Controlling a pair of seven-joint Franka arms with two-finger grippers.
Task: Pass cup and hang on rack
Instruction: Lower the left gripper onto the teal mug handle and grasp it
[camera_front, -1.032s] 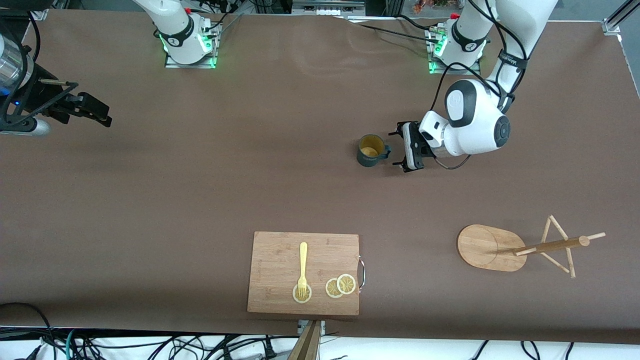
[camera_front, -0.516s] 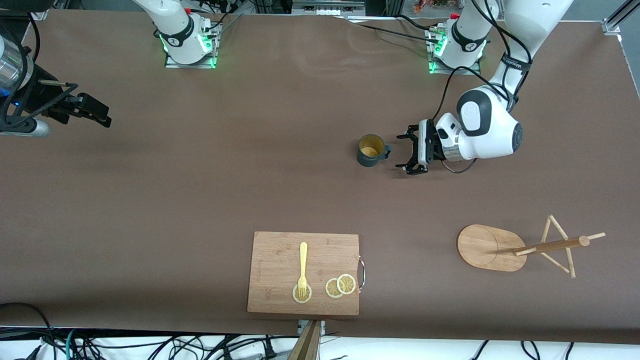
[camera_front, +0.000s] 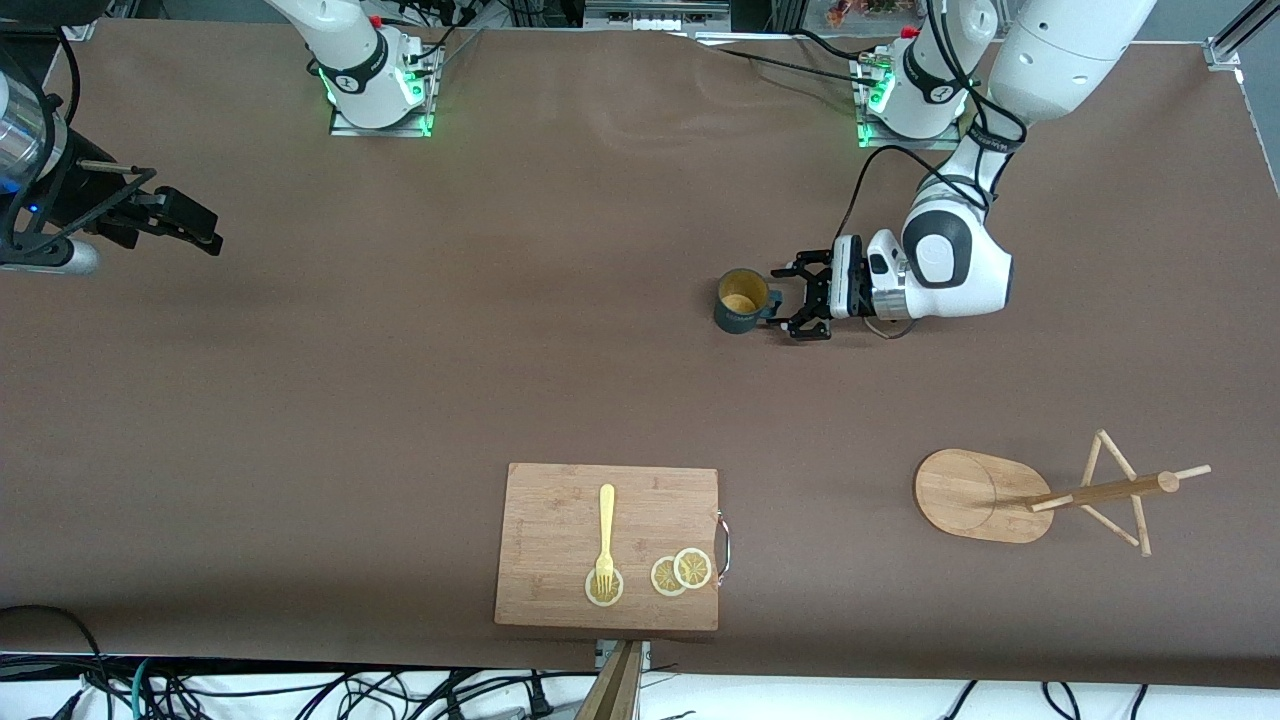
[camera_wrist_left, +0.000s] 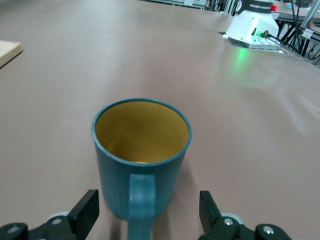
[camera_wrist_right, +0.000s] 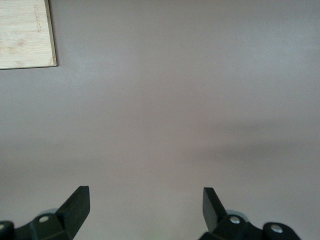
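Observation:
The dark teal cup (camera_front: 741, 300) stands upright on the brown table, yellowish inside, with its handle (camera_wrist_left: 141, 200) turned toward my left gripper (camera_front: 792, 300). That gripper lies low and tilted downward at the cup, open. Its fingers (camera_wrist_left: 89, 210) stand one on each side of the handle with gaps between, as the left wrist view (camera_wrist_left: 149, 209) shows. The wooden rack (camera_front: 975, 495) stands nearer the front camera, toward the left arm's end. My right gripper (camera_front: 190, 222) waits open at the right arm's end of the table, over bare tabletop (camera_wrist_right: 145, 206).
A bamboo cutting board (camera_front: 560, 590) lies near the table's front edge with a yellow fork (camera_front: 605, 535) and lemon slices (camera_front: 681, 572) on it. Its corner shows in the right wrist view (camera_wrist_right: 25, 32). The right arm's base (camera_wrist_left: 252, 25) glows green.
My left gripper has sunk and slid toward the cup, so the handle now sits between its fingers. The cup and the right arm have not moved.

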